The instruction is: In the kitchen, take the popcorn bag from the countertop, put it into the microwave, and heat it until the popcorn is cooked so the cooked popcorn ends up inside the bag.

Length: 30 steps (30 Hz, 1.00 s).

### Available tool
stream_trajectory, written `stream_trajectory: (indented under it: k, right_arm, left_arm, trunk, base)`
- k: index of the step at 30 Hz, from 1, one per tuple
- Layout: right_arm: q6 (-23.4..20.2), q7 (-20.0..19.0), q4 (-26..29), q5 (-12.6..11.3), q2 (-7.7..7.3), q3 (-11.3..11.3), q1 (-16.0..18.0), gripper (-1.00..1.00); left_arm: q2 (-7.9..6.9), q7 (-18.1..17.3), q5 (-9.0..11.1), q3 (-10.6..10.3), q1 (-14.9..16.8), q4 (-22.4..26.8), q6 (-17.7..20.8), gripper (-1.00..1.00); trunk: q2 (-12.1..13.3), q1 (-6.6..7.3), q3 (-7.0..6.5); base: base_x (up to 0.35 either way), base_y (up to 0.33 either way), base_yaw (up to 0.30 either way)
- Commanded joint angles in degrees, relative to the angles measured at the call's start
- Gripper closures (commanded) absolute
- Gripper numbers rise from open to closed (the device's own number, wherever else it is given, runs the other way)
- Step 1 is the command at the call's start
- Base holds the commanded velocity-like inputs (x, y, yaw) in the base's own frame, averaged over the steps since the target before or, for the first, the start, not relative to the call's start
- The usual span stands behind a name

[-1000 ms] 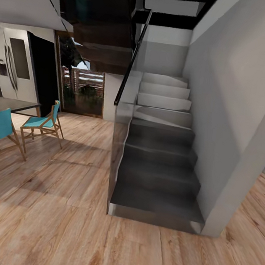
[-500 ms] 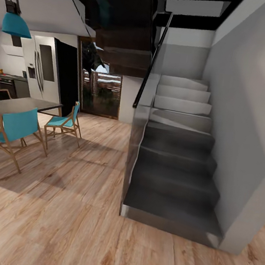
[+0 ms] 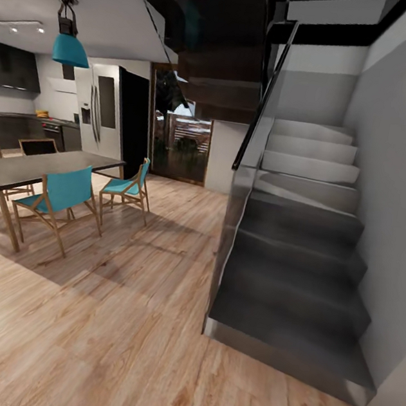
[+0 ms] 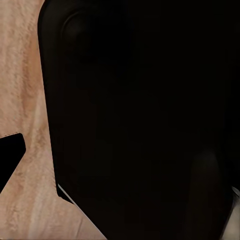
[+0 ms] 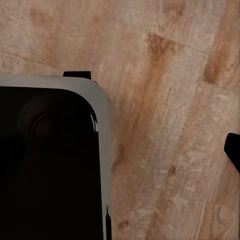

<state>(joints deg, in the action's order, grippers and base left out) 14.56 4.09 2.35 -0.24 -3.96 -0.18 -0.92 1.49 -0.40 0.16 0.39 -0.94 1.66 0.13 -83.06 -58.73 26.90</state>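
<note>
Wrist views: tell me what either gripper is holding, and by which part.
It cannot be told. Both wrist views look down at the wooden floor past the robot's dark base, with no object visible in a hold.

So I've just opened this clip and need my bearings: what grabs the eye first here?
The dark staircase with its glass side panel rises on the right of the head view. At left, teal chairs stand around a dark dining table under a teal pendant lamp. A pale wooden floor runs between them.
</note>
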Motion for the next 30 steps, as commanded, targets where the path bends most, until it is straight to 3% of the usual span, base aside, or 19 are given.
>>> stream_trajectory:
  k: [1,30]
  right_arm:
    - [0.1,0.1,0.1,-0.1,0.00,0.0,0.0,-1.00]
    - [0.2,0.1,0.1,0.0,0.00,0.1,0.0,-1.00]
  left_arm:
    - [0.00,0.0,0.0,0.0,0.0,0.1,0.0,-1.00]
    - [0.00,0.0,0.0,0.0,0.0,0.1,0.0,-1.00]
  trunk:
    - [0.0,0.00,0.03]
    - [0.0,0.00,0.03]
  base:
    - [0.000,0.000,0.260]
    - [0.000,0.000,0.260]
